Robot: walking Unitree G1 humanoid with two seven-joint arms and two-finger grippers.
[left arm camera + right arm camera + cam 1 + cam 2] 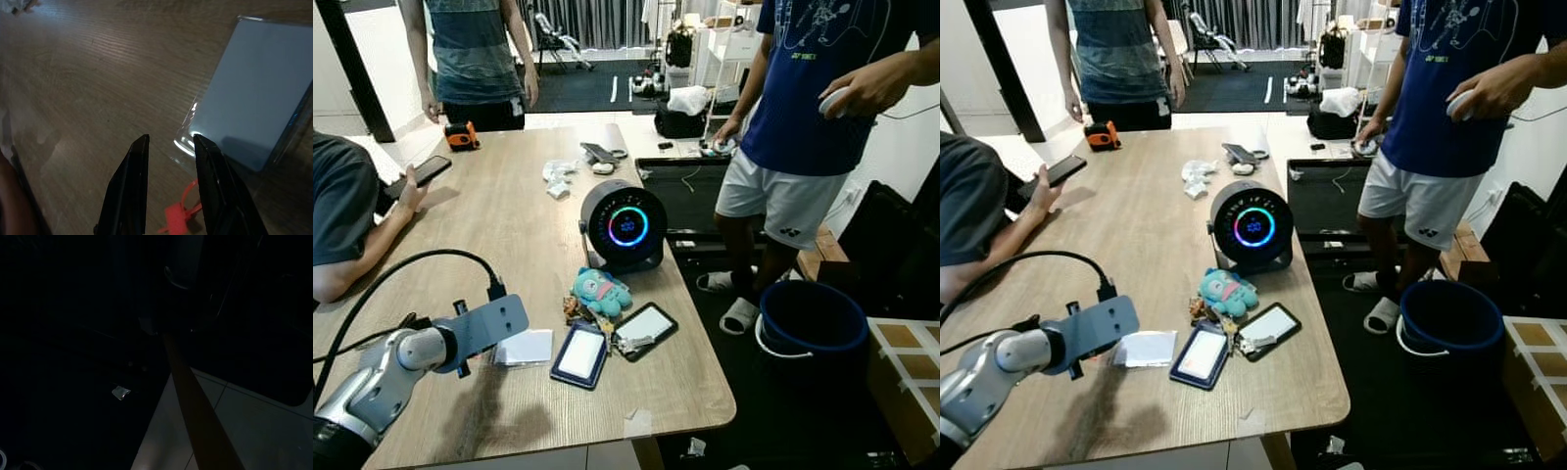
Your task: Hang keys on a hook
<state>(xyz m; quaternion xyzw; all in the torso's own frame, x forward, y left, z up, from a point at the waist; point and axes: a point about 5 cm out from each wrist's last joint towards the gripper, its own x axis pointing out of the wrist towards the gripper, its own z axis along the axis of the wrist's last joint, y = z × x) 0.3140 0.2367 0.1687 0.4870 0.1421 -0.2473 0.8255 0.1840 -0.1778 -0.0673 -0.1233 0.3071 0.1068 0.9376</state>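
1 left claw (171, 147) parted | above clear card sleeve (254, 93) | keys (597, 315) apart

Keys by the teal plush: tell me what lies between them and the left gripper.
A clear card sleeve lies flat on the table between the left gripper and the keys. The blue-framed badge holder lies beside the keys.

Three people (475, 49), two card holders (579, 356), one speaker (624, 227), one bucket (813, 323).
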